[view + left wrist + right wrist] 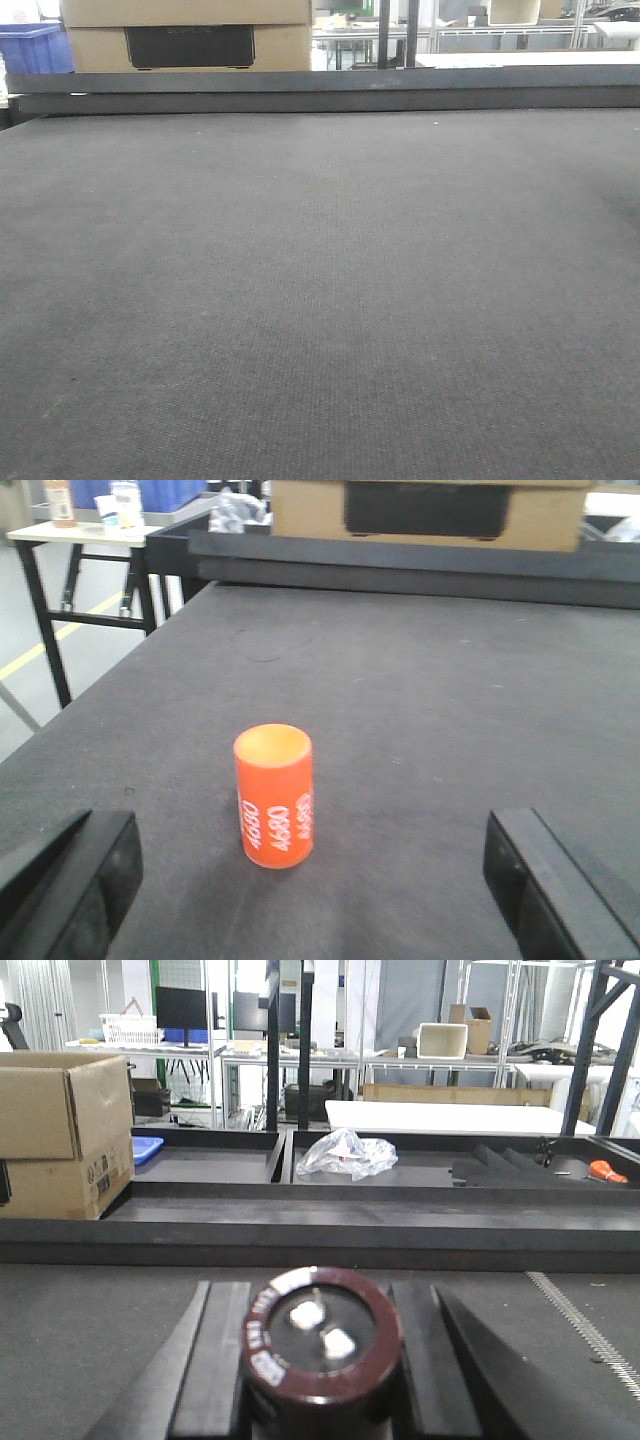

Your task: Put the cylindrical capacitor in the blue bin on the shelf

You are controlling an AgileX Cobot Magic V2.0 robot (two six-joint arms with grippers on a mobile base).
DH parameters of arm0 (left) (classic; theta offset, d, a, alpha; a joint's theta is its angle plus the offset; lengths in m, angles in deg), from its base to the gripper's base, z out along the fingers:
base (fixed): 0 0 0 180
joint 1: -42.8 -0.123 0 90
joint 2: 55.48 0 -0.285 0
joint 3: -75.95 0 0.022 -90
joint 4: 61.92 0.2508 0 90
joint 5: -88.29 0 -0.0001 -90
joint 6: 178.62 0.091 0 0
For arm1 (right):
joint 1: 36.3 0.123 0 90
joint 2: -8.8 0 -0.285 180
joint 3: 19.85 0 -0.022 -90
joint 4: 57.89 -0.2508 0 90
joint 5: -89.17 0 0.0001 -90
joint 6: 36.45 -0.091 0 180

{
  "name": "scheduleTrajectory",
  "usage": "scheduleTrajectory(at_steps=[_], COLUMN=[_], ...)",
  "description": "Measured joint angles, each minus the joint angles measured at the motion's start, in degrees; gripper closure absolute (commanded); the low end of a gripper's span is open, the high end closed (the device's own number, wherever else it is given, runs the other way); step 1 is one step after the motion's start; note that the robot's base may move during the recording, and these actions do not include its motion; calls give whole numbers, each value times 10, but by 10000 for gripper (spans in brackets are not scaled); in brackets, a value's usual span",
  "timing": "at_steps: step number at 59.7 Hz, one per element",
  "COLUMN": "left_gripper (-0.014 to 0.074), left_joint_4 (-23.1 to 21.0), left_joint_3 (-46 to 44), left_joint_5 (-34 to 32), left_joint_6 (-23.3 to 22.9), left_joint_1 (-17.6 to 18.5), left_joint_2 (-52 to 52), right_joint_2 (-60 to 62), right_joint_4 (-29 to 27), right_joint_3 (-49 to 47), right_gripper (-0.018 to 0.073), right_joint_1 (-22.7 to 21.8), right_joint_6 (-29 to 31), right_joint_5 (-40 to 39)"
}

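1. The cylindrical capacitor (pixel 320 1345) shows only in the right wrist view, near the bottom edge and seen end-on.
2. It is a stubby round body with a dark brown-black sleeve.
3. Its flat end face is dark and carries two small silvery terminals side by side.
4. Faint white markings run along the left of its rim; they are too blurred to read.
5. The right gripper (pixel 318 1305) is closed on it, with a dark finger (pixel 215 1360) pressed against each side of the sleeve.
6. Beyond the capacitor lies a dark table (pixel 90 1310). A cardboard box (pixel 60 1130) stands far left and a crumpled clear plastic bag (pixel 347 1153) lies far centre.
7. The left gripper (pixel 310 850) is spread wide, its two black fingers (pixel 70 880) at the near corners of the left wrist view, holding nothing.
8. Between those fingers, touching neither, an orange cylinder (pixel 273 795) stands upright on the dark mat, printed "4680" in white.
9. The front view shows only the bare dark mat (pixel 320 300), with a blue crate (pixel 32 48) at the far left.
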Motion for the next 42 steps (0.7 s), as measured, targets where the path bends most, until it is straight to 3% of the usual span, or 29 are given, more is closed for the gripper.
scheduleTrajectory(at_steps=[13,33,42], left_gripper=[-6,-6,-6], left_joint_4=[-46,-50,-82], left_joint_3=[-63,-193,-233], left_joint_5=[-86,-91,-91], left_joint_6=[0,0,0], left_joint_1=[0,0,0], left_joint_2=[189,348,392], right_joint_2=[28,28,28], right_joint_4=[0,0,0], right_joint_3=[0,0,0], right_gripper=[585,585,585], right_joint_1=[0,0,0], right_joint_6=[0,0,0], right_joint_5=[15,29,30])
